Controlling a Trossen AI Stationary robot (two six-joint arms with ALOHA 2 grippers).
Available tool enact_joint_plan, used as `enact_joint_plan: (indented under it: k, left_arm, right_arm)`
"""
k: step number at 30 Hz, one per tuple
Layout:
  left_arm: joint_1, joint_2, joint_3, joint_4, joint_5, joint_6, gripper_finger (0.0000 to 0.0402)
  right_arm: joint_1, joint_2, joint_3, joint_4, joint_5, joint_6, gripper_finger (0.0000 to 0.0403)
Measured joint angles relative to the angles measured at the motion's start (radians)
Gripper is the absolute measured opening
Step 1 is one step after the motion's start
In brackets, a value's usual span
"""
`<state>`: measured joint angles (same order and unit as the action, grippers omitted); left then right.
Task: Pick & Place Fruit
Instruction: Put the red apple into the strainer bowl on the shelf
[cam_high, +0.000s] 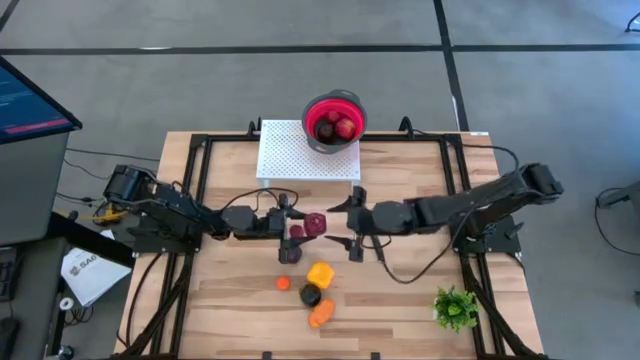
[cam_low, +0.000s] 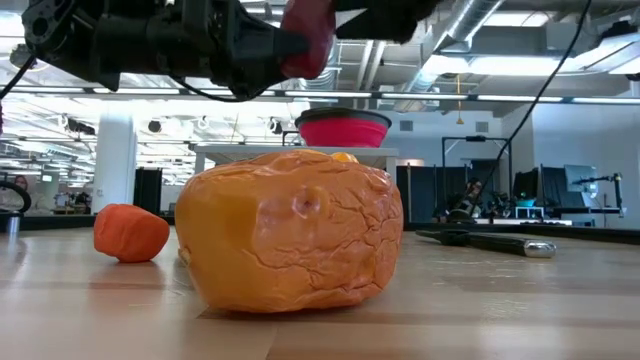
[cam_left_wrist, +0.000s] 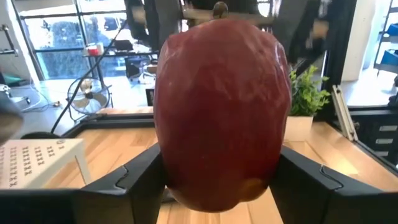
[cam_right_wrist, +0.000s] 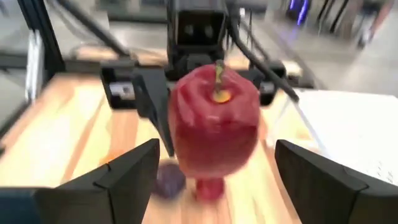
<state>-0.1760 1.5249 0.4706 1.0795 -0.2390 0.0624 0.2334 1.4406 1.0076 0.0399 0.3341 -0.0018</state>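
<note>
A dark red apple (cam_left_wrist: 221, 106) hangs above the middle of the table, and my left gripper (cam_high: 306, 226) is shut on it, reaching in from the left. My right gripper (cam_high: 340, 224) stands open just to the right of the apple (cam_right_wrist: 214, 127), facing it; its fingers (cam_right_wrist: 130, 168) touch nothing. Nearer the front edge, a yellow pepper (cam_high: 320, 273), a small orange fruit (cam_high: 283, 283), a blackish-green fruit (cam_high: 309, 296) and an orange one (cam_high: 321, 315) lie on the table. The red bowl (cam_high: 350, 105) at the far edge holds red fruit. My left gripper pinches the apple's two sides (cam_left_wrist: 169, 163) between its two fingers (cam_left_wrist: 134, 180). The fingers point level, coming from the table's left. The apple is lifted clear of the table, upright with its stem (cam_left_wrist: 219, 7) up.
The bowl stands on a white perforated board (cam_high: 295, 155). A green plant sprig (cam_high: 455, 307) stands at the front right corner. A black-handled knife (cam_low: 490, 242) lies on the table. A small purple piece (cam_right_wrist: 168, 180) lies under the apple. Black frame rails (cam_high: 195, 180) line the table's sides.
</note>
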Motion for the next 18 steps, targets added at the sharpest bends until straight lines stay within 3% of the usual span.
enact_joint_plan:
  k: [7,18]
  left_arm:
    - [0.005,0.000,0.000,-0.004,-0.001,0.000,0.0235]
    - [0.005,0.000,-0.001,-0.019,-0.002,0.000,0.0237]
  right_arm:
    - [-0.042,0.102,0.362,-0.528,-0.146,-0.003,0.0312]
    - [-0.100,0.378,0.790,-0.929,-0.258,-0.115,0.0311]
